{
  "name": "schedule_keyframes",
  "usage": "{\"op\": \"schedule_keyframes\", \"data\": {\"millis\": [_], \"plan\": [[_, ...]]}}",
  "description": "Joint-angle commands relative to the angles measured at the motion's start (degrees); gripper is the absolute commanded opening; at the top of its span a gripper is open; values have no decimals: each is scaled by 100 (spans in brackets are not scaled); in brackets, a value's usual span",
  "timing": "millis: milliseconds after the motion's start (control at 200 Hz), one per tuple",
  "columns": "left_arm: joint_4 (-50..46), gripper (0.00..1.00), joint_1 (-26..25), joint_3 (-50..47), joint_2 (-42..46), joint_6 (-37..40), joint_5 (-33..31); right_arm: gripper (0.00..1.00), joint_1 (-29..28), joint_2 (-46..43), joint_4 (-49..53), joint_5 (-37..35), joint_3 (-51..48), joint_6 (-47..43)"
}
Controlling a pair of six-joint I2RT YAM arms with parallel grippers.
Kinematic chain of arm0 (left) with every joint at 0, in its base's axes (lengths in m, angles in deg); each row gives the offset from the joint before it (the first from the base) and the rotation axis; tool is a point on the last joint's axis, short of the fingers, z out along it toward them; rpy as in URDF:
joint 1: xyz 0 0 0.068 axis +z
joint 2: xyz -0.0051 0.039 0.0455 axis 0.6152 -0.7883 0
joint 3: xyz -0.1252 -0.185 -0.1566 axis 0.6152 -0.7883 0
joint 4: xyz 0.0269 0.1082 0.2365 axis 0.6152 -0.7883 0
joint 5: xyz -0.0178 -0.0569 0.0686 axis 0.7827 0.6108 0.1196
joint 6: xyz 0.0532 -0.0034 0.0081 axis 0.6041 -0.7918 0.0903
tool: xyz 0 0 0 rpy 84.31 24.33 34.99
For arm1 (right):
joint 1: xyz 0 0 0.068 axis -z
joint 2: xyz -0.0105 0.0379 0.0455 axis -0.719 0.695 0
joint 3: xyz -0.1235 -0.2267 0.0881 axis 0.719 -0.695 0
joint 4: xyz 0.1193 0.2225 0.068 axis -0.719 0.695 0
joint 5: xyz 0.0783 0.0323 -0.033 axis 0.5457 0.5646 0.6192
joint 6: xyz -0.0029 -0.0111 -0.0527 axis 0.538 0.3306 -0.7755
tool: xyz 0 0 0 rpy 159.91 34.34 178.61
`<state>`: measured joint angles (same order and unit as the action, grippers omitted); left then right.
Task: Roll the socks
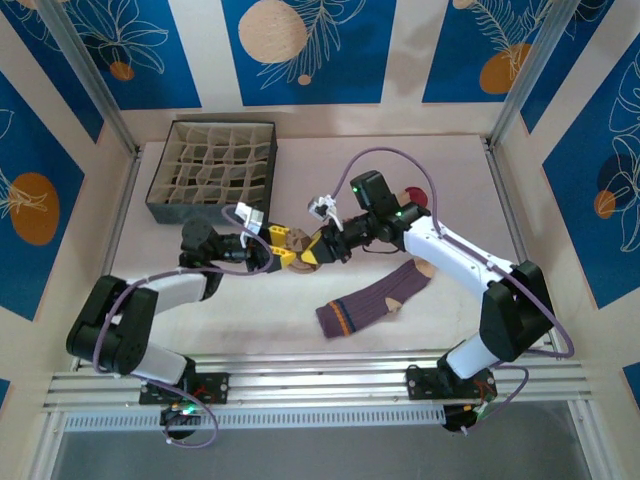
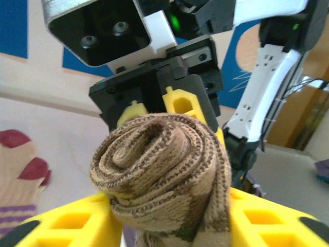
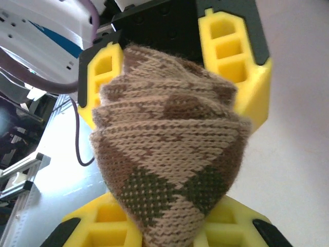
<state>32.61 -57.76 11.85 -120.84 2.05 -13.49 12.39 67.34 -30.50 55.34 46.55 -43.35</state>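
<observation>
The brown-tan checkered sock (image 1: pixel 301 246) is wound into a tight roll and held above the table between both grippers. My left gripper (image 1: pixel 283 251) is closing on it from the left, its yellow fingers (image 2: pixel 72 222) on both sides of the roll (image 2: pixel 164 170). From the right, my right gripper (image 1: pixel 322 243) is shut on the same roll (image 3: pixel 169 154), with its fingers (image 3: pixel 105 226) squeezing the pointed end. The purple ribbed sock (image 1: pixel 375 300) lies flat near the front. The cream sock's red toe (image 1: pixel 416 194) peeks out behind the right arm, and the cream sock (image 2: pixel 18 164) lies on the table.
A dark grid-divided box (image 1: pixel 215 170) stands at the back left of the white table (image 1: pixel 460 170). The two arms meet over the table's middle. A metal rail (image 1: pixel 320 385) runs along the near edge.
</observation>
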Motion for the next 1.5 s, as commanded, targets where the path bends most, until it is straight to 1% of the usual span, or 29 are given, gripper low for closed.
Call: {"op": "schedule_keyframes", "data": {"millis": [0,45,120,210,260,295,395,430,465,475,495,510,515,535,685,730,780,845,900,935,975,1000,1030,1095,1155,1251,1321,1406,1496], "plan": [[699,37,-25,248,-161,-501,330,0,-87,33,298,1364,341,16],[697,35,-29,270,-128,-516,362,0,-88,80,387,1492,409,-11],[695,26,-26,351,-99,-590,454,0,-87,188,551,1666,545,-69],[694,13,-24,446,-47,-687,568,0,-96,330,729,1853,722,-152],[697,4,-25,493,-15,-741,619,0,-117,428,889,1887,857,-232],[694,0,-23,528,11,-782,646,0,-129,496,1010,1871,948,-305],[698,0,-25,626,124,-878,693,0,-106,634,1104,1749,1125,-321],[699,0,-14,653,148,-918,678,8,-89,639,1026,1589,1145,-242],[699,0,2,676,178,-949,653,22,-56,618,904,1364,1132,-154],[699,0,8,680,188,-955,644,24,-44,608,868,1298,1122,-120],[691,0,29,689,203,-963,614,33,-13,568,759,1121,1091,-48],[693,0,45,690,219,-974,588,34,-6,560,740,1084,1087,-31],[696,0,49,690,227,-974,579,36,12,543,695,1013,1082,1],[694,0,85,689,238,-985,532,40,53,501,590,860,1053,70],[437,0,541,586,390,-836,163,55,416,93,-283,-60,783,768],[83,0,738,559,488,-651,48,57,502,-1,-450,-356,741,953],[-398,0,934,541,646,-269,-69,60,554,-48,-485,-786,766,1125],[-1516,0,1129,602,927,455,-267,60,542,-2,-303,-1493,918,1235],[-2796,0,1249,759,1227,1308,-558,60,493,148,-98,-2082,1090,1431],[-3903,0,1291,921,1398,2081,-829,60,470,315,91,-2498,1279,1702],[-4997,0,1323,1138,1558,2815,-1252,59,467,572,341,-2722,1550,1899],[-5511,0,1338,1256,1625,3108,-1495,59,445,760,477,-2846,1733,2061],[-5907,0,1381,1375,1657,3421,-1791,58,390,969,624,-2999,1934,2197],[-6303,0,1517,1557,1626,3588,-2387,57,212,1437,809,-3347,2367,2395],[-6497,0,1637,1749,1495,3646,-2772,58,26,1893,938,-3654,2802,2572],[-6842,0,1737,2103,1199,3735,-3408,58,-143,2657,1205,-3966,3633,2898],[-7000,0,1783,2341,927,3728,-3923,58,-214,3237,1376,-4037,4312,3091],[-7059,0,1833,2604,557,3735,-4337,58,-286,3963,1676,-3976,5219,3174],[-7032,0,1862,2881,121,3805,-4625,59,-351,4796,2377,-4207,6430,3214]]}}
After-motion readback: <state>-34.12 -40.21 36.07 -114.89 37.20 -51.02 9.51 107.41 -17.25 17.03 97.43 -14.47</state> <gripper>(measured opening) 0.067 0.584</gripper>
